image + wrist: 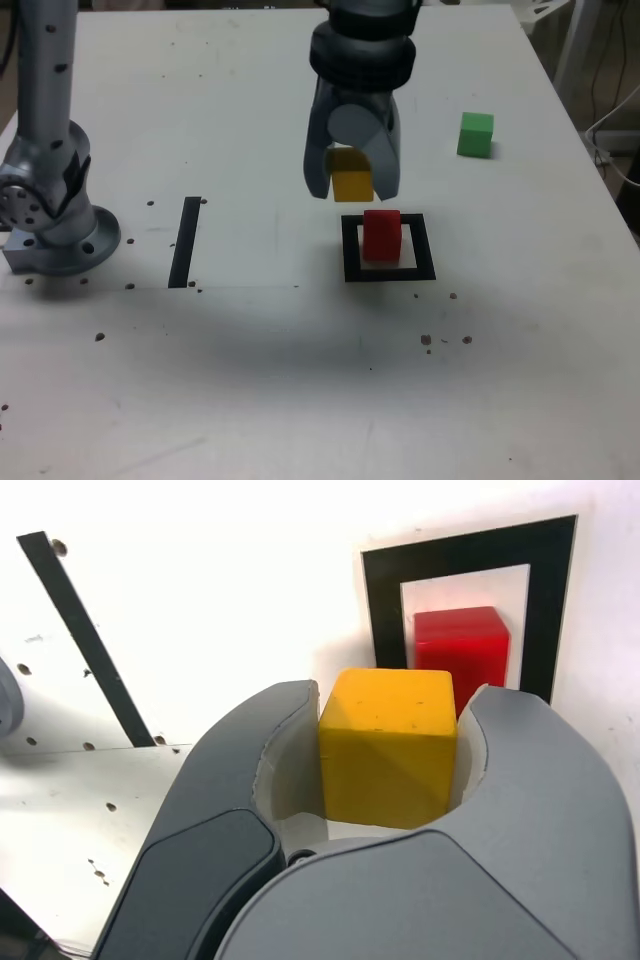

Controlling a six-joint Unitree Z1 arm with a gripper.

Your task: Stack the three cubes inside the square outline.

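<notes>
The white table (250, 380) carries the arm's grey base (55, 235) at the exterior view's left, with a black strip (185, 242) just beside it. The gripper (352, 185) hangs above the table near its middle, jaws pinching the yellow cube (352, 183) from both sides, lifted clear of the surface. The black square outline (388, 272) lies just below and in front of it. The red cube (381, 235) stands on the outline's pale centre. The green cube (476, 134) sits well apart, towards the exterior view's right.

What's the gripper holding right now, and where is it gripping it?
The gripper holds the yellow cube, clamped by two opposite side faces between its jaws.
</notes>
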